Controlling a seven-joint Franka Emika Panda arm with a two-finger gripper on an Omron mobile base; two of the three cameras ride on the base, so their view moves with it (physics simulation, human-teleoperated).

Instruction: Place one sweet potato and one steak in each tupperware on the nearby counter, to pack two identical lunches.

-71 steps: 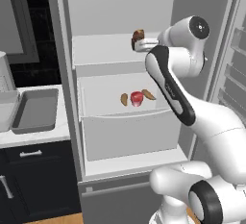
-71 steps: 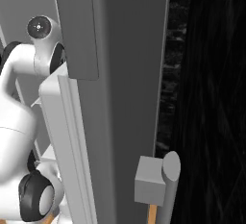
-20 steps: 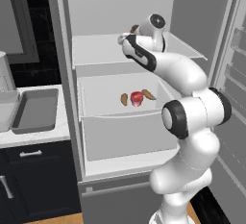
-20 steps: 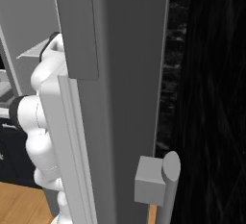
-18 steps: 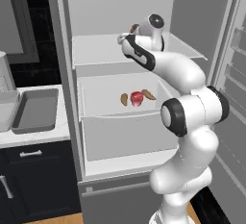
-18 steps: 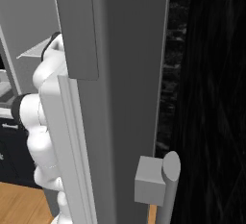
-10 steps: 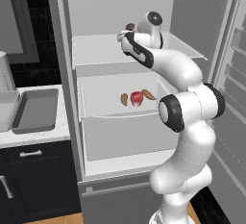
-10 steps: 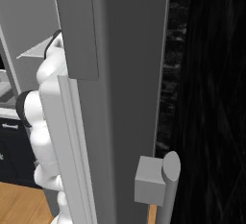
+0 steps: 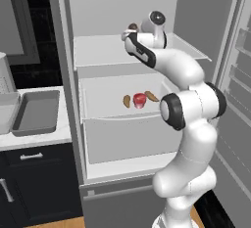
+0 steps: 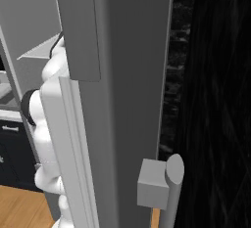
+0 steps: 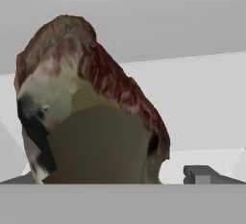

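Steak [image 11: 91, 107] on top shelf, pincer [image 9: 128, 32] spread round it.

Two steaks: a dark brown, lumpy steak [image 9: 133, 27] on the fridge's [image 9: 63, 75] top shelf, seen close up in the hand view [image 11: 91, 107], and a red, round steak [image 9: 139, 100] on the shelf below. Two sweet potatoes on that lower shelf — one sweet potato [image 9: 126, 101] just left of the red steak, the other sweet potato [image 9: 152, 96] just right of it. One tupperware [image 9: 37, 112] in full sight on the counter [image 9: 37, 139] left of the fridge — a second, lighter tray's edge [image 9: 6, 109] beside it.
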